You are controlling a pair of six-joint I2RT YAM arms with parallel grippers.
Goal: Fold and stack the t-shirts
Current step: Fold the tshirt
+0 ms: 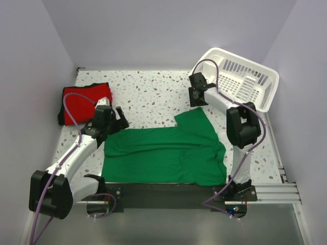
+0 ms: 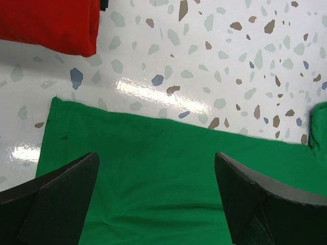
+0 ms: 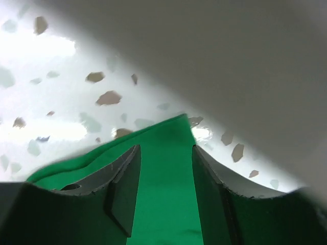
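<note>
The green t-shirt (image 1: pixel 163 153) lies spread flat on the speckled table, one sleeve pointing to the far right. The red t-shirt (image 1: pixel 82 101) lies folded at the far left; its edge also shows in the left wrist view (image 2: pixel 51 23). My left gripper (image 1: pixel 118 118) is open just over the green shirt's far left corner, jaws wide apart (image 2: pixel 156 158) above the cloth (image 2: pixel 153 153). My right gripper (image 1: pixel 196 99) is open at the far tip of the sleeve; green cloth (image 3: pixel 166 194) shows between its fingers (image 3: pixel 165 149), which are not closed on it.
A white slatted basket (image 1: pixel 245 76) stands tilted at the far right, close behind the right arm. Walls enclose the table on the left, back and right. A blurred pale surface (image 3: pixel 230 61) fills the upper right of the right wrist view.
</note>
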